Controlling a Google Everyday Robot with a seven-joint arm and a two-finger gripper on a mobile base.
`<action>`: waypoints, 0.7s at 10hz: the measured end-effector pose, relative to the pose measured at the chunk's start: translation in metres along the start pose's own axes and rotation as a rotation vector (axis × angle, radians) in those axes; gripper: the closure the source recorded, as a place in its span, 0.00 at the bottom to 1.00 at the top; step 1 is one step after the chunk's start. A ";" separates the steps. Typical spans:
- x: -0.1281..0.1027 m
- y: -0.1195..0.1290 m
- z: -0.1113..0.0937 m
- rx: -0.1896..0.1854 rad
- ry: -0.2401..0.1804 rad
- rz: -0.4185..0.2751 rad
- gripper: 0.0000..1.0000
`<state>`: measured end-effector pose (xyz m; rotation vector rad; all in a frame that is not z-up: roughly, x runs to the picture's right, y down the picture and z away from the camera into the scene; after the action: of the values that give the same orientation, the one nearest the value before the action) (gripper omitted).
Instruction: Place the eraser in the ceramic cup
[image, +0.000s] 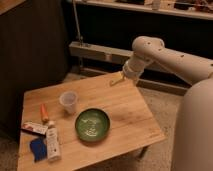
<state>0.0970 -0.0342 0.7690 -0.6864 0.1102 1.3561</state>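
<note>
The eraser (34, 128) is a small flat white block with red and dark markings, lying at the table's left edge. The ceramic cup (68, 101) is a pale tapered cup standing upright left of centre, a short way up and right of the eraser. My gripper (116, 81) hangs from the white arm over the far right edge of the table, well away from both the cup and the eraser.
A round green bowl (92, 124) sits near the table's (130, 117) middle. A white tube-like bottle (52, 143), a blue flat piece (38, 149) and a small orange item (44, 112) lie near the eraser. A dark cabinet stands at the left, shelving behind.
</note>
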 end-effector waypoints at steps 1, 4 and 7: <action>-0.002 0.006 -0.001 -0.009 -0.007 -0.028 0.20; -0.005 0.064 0.006 -0.064 -0.014 -0.148 0.20; -0.004 0.169 0.020 -0.119 -0.019 -0.327 0.20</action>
<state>-0.0659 -0.0188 0.7215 -0.7546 -0.0960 1.0597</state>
